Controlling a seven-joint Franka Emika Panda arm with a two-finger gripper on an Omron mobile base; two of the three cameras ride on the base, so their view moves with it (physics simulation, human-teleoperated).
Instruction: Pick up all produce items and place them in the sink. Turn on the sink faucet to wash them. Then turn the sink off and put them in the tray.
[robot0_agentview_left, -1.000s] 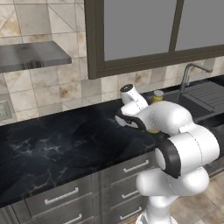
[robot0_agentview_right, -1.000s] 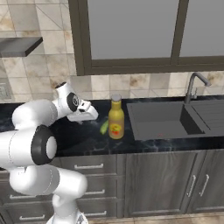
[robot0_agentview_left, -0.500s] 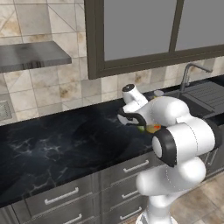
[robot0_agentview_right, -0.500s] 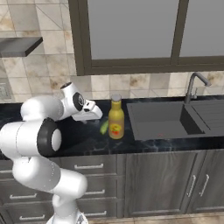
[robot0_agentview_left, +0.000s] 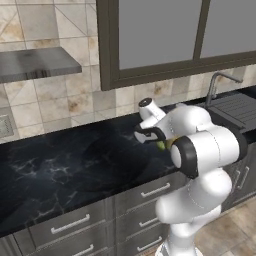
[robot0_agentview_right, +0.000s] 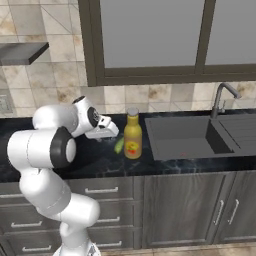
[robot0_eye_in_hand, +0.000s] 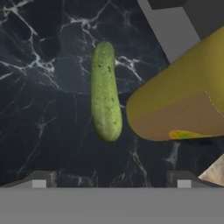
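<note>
In the right base view the white arm fills the left of the frame, its tool (robot0_agentview_right: 111, 132) reaching toward the middle over the black marbled table (robot0_agentview_right: 165, 165). Just right of the tool, at the frame's center, the green cucumber (robot0_agentview_right: 119, 145) lies flat on the table, touching or nearly touching the foot of the yellow bottle (robot0_agentview_right: 132, 135), which stands upright just beside it. Farther right, the dark sink (robot0_agentview_right: 182, 136) is set into the table, with the grey faucet (robot0_agentview_right: 222, 96) rising at its back edge in the right of the frame and the ridged drainboard (robot0_agentview_right: 241, 131) at the far right edge. In the left base view the tool (robot0_agentview_left: 145, 136) sits at the center, with a sliver of the cucumber (robot0_agentview_left: 161, 145) showing just right of it, partly hidden by the arm; the faucet (robot0_agentview_left: 218, 84) and drainboard (robot0_agentview_left: 239, 109) are at the upper right. In the hand view the cucumber (robot0_eye_in_hand: 105, 91) lies lengthwise in the center-left, above and between the two finger tips (robot0_eye_in_hand: 39, 180) at the bottom edge, and the bottle (robot0_eye_in_hand: 183, 100) fills the right. The finger tips stand wide apart, holding nothing, with the tool above the cucumber and clear of it.
</note>
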